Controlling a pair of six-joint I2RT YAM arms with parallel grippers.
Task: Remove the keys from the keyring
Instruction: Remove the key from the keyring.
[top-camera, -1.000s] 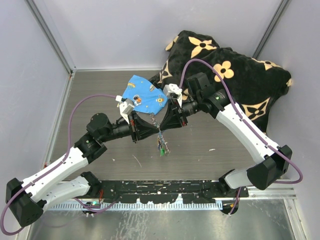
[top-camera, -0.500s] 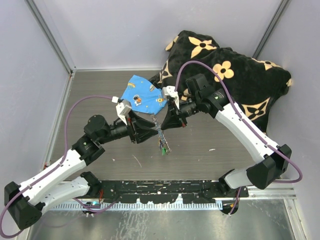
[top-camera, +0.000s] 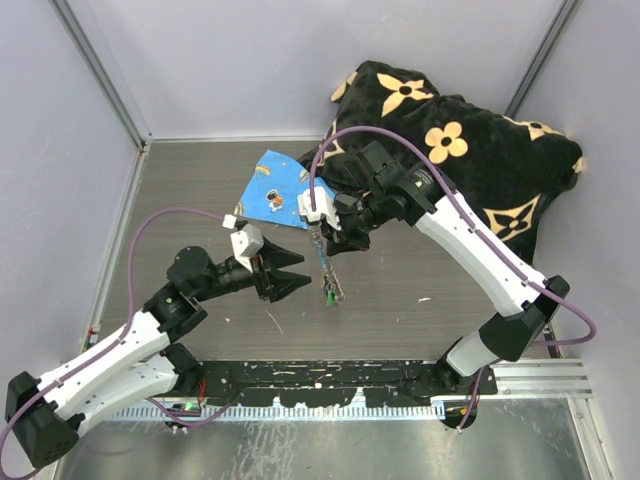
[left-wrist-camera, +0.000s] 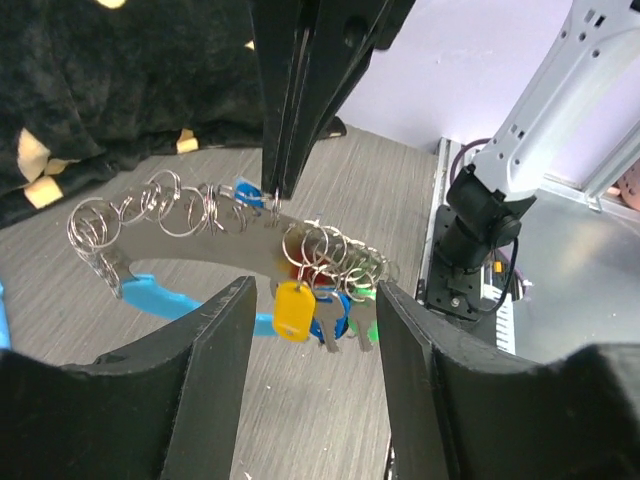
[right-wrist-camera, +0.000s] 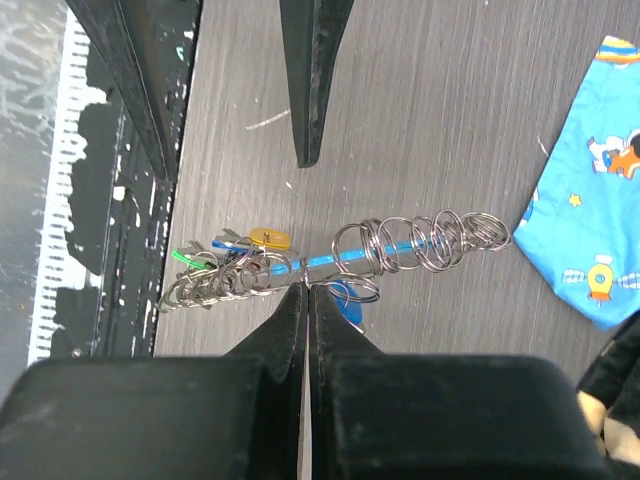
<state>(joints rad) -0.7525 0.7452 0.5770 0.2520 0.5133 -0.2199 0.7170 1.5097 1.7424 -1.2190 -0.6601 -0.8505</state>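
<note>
The keyring (right-wrist-camera: 420, 243) is a long carabiner-like loop strung with many small steel rings and a light-blue piece. It hangs above the table from my right gripper (right-wrist-camera: 305, 288), which is shut on its thin metal near the middle. The keys (left-wrist-camera: 325, 305), with yellow, blue, green and red heads, cluster at one end (right-wrist-camera: 228, 262) (top-camera: 328, 292). My left gripper (left-wrist-camera: 312, 290) is open, its fingers (left-wrist-camera: 215, 370) on either side of the line to the keys but short of them. In the top view the left gripper (top-camera: 303, 272) sits just left of the hanging keyring (top-camera: 323, 260).
A blue printed cloth (top-camera: 270, 190) lies on the grey table behind the grippers. A black blanket with tan flowers (top-camera: 470, 140) fills the back right corner. A black rail (top-camera: 320, 378) runs along the near edge.
My left gripper opened, let go of the keyring and drew back to the left and nearer. The right gripper turned with the keyring, almost in place.
</note>
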